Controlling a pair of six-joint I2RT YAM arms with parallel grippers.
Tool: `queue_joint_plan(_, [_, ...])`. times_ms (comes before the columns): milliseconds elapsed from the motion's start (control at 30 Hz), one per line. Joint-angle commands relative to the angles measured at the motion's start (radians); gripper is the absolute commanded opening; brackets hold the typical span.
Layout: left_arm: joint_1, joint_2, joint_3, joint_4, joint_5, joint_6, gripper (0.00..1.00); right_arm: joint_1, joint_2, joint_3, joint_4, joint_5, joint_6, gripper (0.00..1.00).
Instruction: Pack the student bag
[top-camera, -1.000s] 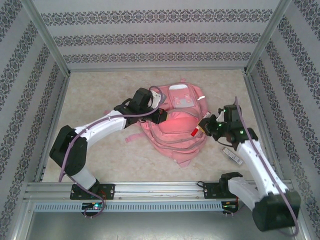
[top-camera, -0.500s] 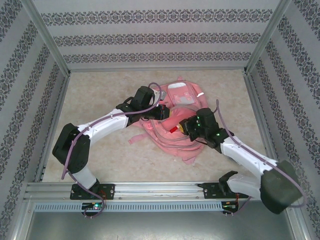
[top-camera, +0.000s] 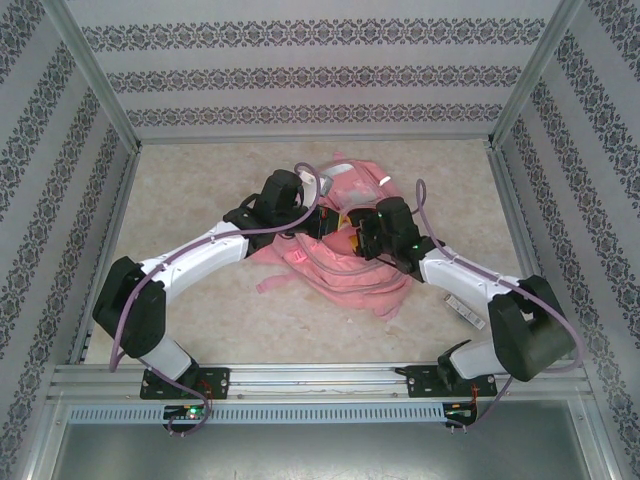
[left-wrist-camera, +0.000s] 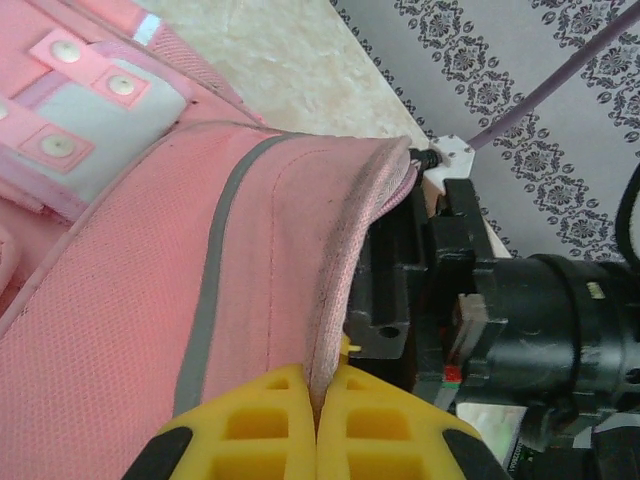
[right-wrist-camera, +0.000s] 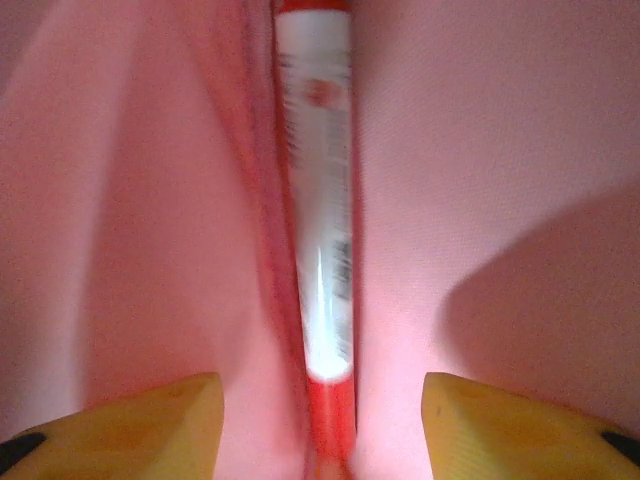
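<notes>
Lying crumpled mid-table between both arms, the soft woven pink backpack (top-camera: 345, 270) shows a grey strip (left-wrist-camera: 205, 300) and snap-studded patches. The left gripper (left-wrist-camera: 318, 400) has its yellow tips pressed together on the bag's piped rim. The right gripper (right-wrist-camera: 320, 400) is spread among pink folds, either side of a glossy red-and-white tube (right-wrist-camera: 318, 200) with blurred print. The tabletop (top-camera: 200, 190) is mottled beige and the walls (top-camera: 300, 75) floral-striped.

Pale walls (top-camera: 300, 75) with dark floral stripes enclose a beige marbled desk (top-camera: 190, 190); aluminium posts (top-camera: 92, 75) rise at its far corners, evenly lit.
</notes>
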Motion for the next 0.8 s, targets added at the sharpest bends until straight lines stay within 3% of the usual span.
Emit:
queue_joint_plan(0, [-0.014,-0.064,0.012,0.156,0.023,0.053,0.0,0.013,-0.084,0.029,-0.088,-0.024,-0.031,0.55])
queue_joint_plan(133, [-0.012,-0.062,0.009,0.153,0.007,0.086,0.0,0.023,-0.239,-0.031,-0.231,0.034,-0.089,0.55])
queue_joint_plan(300, [-0.005,-0.05,-0.031,0.159,-0.056,0.129,0.0,-0.033,-0.403,-0.047,-0.472,0.043,-0.343,0.55])
queue_joint_plan(433, [0.008,-0.018,-0.067,0.153,-0.072,0.162,0.0,-0.256,-0.447,-0.06,-0.666,-0.133,-0.655,0.58])
queue_joint_plan(500, [0.019,-0.005,-0.089,0.156,-0.061,0.173,0.0,-0.42,-0.424,-0.034,-0.807,-0.182,-0.861,0.66])
queue_joint_plan(633, [0.042,0.005,-0.122,0.141,-0.067,0.208,0.0,-0.567,-0.354,0.047,-0.999,-0.013,-1.106,0.68])
queue_joint_plan(700, [0.059,0.001,-0.131,0.115,-0.071,0.22,0.0,-0.591,-0.336,0.069,-1.051,0.125,-1.124,0.71])
queue_joint_plan(767, [0.082,-0.008,-0.14,0.095,-0.077,0.218,0.0,-0.602,-0.334,0.054,-1.084,0.29,-1.023,0.73])
